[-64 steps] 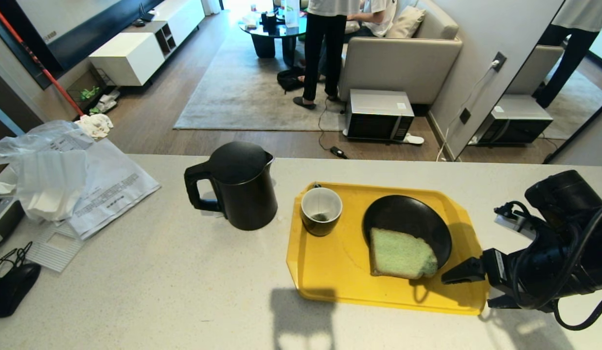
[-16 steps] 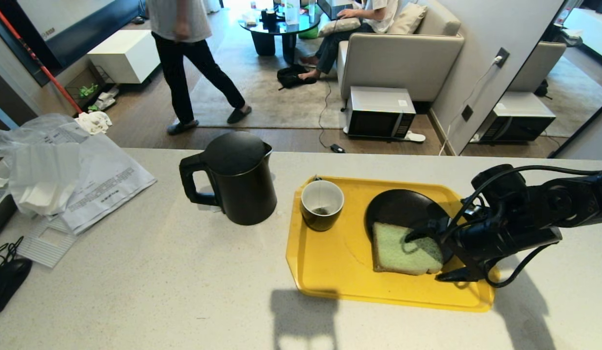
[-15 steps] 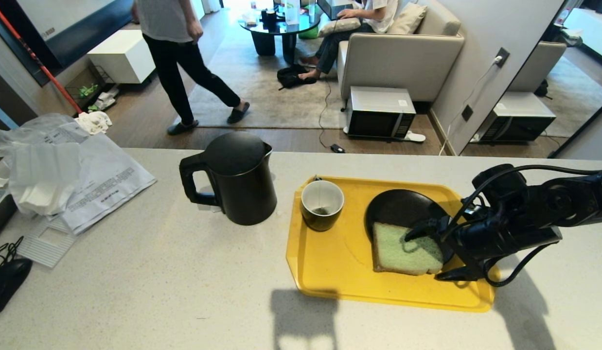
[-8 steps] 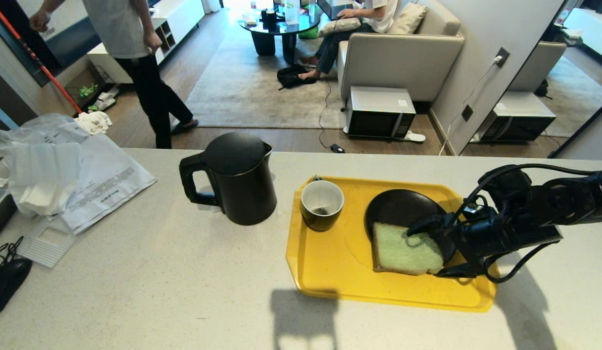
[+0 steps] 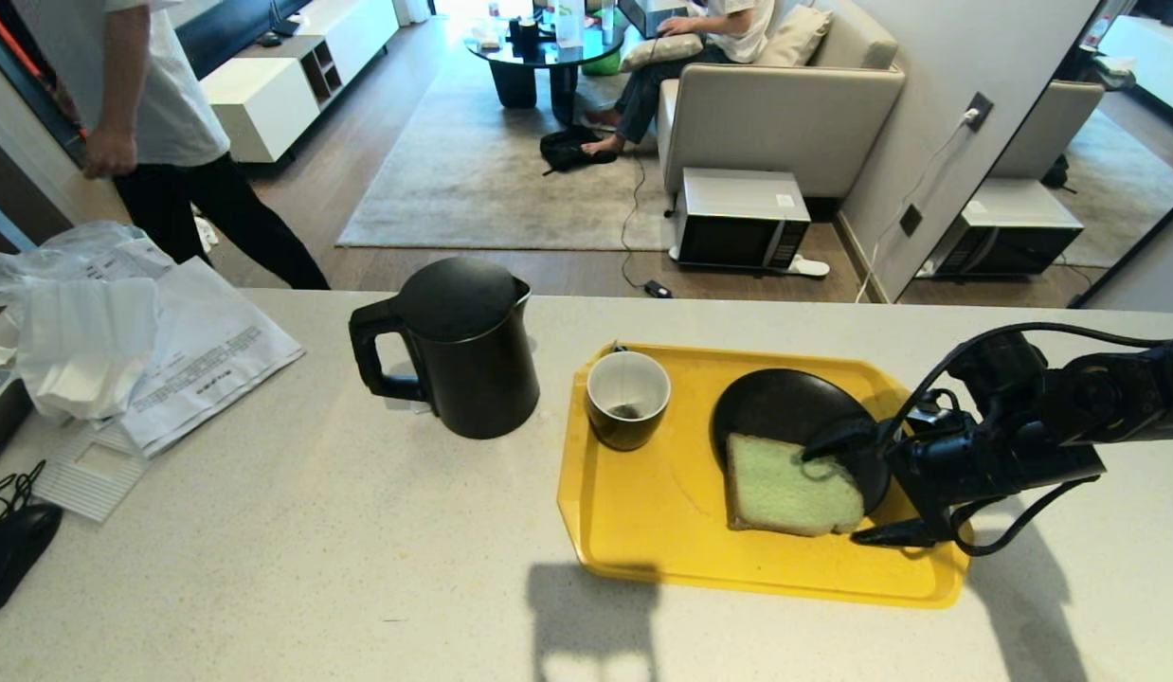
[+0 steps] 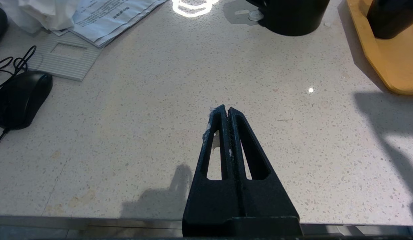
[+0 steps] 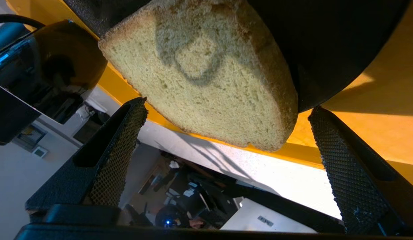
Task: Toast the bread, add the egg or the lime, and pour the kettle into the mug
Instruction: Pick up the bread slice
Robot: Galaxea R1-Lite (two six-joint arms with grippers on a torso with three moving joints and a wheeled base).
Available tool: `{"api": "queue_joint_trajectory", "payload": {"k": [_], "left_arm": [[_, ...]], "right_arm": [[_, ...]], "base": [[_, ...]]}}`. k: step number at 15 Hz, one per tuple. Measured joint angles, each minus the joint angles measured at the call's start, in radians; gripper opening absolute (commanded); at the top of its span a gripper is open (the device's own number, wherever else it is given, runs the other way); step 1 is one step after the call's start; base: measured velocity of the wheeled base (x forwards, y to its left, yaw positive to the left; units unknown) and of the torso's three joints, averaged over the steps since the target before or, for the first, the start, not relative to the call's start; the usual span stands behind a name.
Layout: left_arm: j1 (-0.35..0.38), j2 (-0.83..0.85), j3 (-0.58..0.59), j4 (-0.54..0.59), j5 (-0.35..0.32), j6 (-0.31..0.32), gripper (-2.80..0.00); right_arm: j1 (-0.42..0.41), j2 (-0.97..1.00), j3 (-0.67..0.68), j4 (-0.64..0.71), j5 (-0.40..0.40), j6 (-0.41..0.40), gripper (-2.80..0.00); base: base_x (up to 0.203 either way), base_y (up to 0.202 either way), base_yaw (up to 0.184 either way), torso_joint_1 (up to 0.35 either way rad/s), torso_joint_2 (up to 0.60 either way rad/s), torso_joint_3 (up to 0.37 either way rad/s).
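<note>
Right claw [image 5: 857,493]: I have it spread wide at the near right corner of the bread, one finger over the slice, the other low by the tray; nothing gripped.
Bread [image 5: 785,491]: pale green slice lying half on the black plate [image 5: 776,407], its near edge overhanging onto the yellow tray [image 5: 643,530].
Risk: I judge the soft slice may fold or tear if I close on the corner only; the lower finger could catch the plate rim and drag plate and tray.
Mug [image 5: 627,398]: on the tray's far left corner, near the plate; a shoved plate could knock it.
Kettle [image 5: 468,346]: on the tabletop [image 5: 312,549], just left of the tray.
Left claw [image 6: 228,111]: pressed together, empty, parked over bare tabletop.
</note>
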State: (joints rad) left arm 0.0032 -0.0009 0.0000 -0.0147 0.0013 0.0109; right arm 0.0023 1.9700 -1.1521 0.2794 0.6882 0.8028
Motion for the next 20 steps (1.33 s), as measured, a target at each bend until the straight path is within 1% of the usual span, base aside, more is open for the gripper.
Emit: {"api": "queue_joint_trajectory", "payload": {"k": [3, 9, 17, 18, 20], "left_arm": [[0.000, 0.000, 0.000, 0.000, 0.000, 0.000, -2.80], [0.000, 0.000, 0.000, -0.001, 0.000, 0.000, -2.80], [0.000, 0.000, 0.000, 0.000, 0.000, 0.000, -2.80], [0.000, 0.000, 0.000, 0.000, 0.000, 0.000, -2.80], [0.000, 0.000, 0.000, 0.000, 0.000, 0.000, -2.80]], "right_arm": [[0.000, 0.006, 0.003, 0.000, 0.023, 0.001, 0.00], [0.000, 0.009, 0.003, 0.000, 0.044, 0.003, 0.00], [0.002, 0.021, -0.005, -0.001, 0.047, 0.003, 0.00], [0.002, 0.023, -0.005, -0.001, 0.047, 0.003, -2.80], [0.001, 0.029, -0.005, -0.001, 0.047, 0.003, -2.80]], "base": [[0.000, 0.000, 0.000, 0.000, 0.00, 0.000], [0.000, 0.000, 0.000, 0.000, 0.00, 0.000], [0.000, 0.000, 0.000, 0.000, 0.00, 0.000], [0.000, 0.000, 0.000, 0.000, 0.00, 0.000], [0.000, 0.000, 0.000, 0.000, 0.00, 0.000]]}}
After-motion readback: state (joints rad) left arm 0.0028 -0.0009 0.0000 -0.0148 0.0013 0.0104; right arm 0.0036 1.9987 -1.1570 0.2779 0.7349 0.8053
